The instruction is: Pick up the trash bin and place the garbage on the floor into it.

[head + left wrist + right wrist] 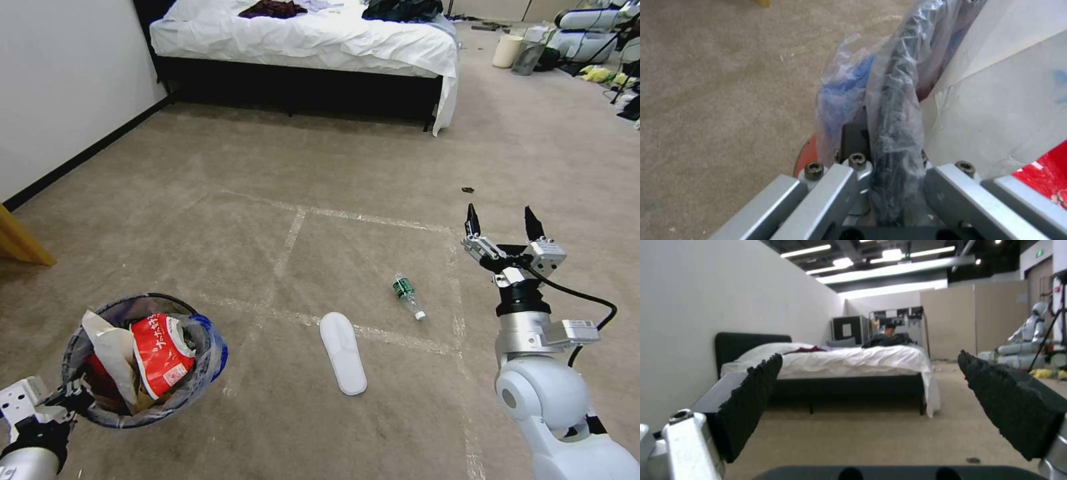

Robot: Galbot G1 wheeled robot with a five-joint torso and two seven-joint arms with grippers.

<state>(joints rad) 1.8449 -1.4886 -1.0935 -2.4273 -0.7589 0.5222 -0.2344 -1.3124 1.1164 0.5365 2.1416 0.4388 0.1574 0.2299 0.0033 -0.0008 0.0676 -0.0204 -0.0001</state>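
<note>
I have the trash bin (143, 360) lifted off the carpet (233, 220) on my left, the left gripper (70, 398) clamped on its bagged rim (896, 110). It already carries a red wrapper (160, 353) and a tan paper bag (110, 350), so I judge the job well along. Left on the floor ahead are a white slipper sole (343, 352) and, just beyond it, a green-labelled plastic bottle (408, 295). My right gripper (501, 223) hangs above the carpet right of the bottle, jaws spread wide and holding nothing.
</note>
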